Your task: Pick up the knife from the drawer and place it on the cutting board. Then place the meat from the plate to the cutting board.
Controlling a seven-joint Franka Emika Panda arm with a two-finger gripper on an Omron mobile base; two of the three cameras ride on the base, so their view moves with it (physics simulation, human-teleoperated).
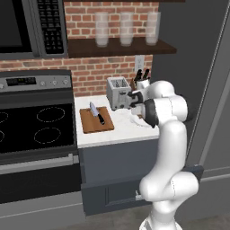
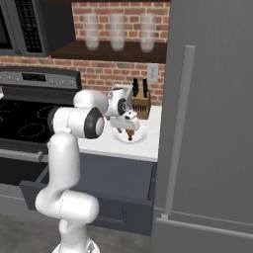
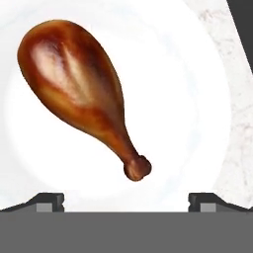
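Note:
The knife [image 1: 95, 112], silver blade and black handle, lies on the brown cutting board [image 1: 96, 120] beside the stove. The meat [image 3: 81, 84], a reddish-brown drumstick, rests on the white plate [image 3: 192, 123], its bone end toward my fingertips [image 3: 49, 200]. My gripper [image 3: 126, 200] hangs open just above the plate [image 2: 140, 139] and the meat [image 2: 129, 135], touching nothing. In the left base view my own arm covers most of the plate [image 1: 134, 120]. Below the counter the dark grey drawer [image 2: 99, 207] stands pulled out.
A toaster [image 1: 118, 92] stands behind the board, and a knife block [image 2: 141, 104] against the brick wall. The stove [image 1: 36, 126] is on the left, the tall grey fridge [image 2: 207, 123] on the right. The open drawer [image 1: 108, 197] juts out by my base.

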